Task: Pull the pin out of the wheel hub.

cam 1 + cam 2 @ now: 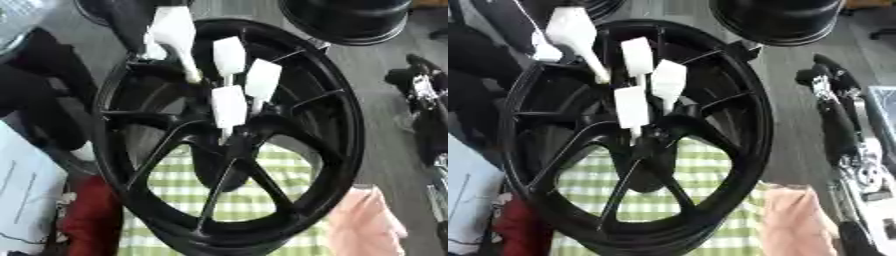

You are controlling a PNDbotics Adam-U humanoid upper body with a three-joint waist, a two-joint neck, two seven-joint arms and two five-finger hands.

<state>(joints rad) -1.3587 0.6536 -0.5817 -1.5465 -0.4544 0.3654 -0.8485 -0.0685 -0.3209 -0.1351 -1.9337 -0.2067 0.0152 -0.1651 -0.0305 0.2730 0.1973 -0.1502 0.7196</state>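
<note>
A large black spoked wheel hub (229, 140) stands tilted over a green-and-white checked cloth (262, 200). White flat-headed pins (229, 106) stick out near its centre. My left robot hand (172, 36) pinches the upper-left white pin (179, 47). My right robot hand (826, 82) shows at right; I cannot tell its grip.

Black wheel hub (229, 145), white pins (229, 105), green-and-white checked cloth (219, 197).

Wheel hub (232, 142) bottom cut off; pin indistinguishable.
</note>
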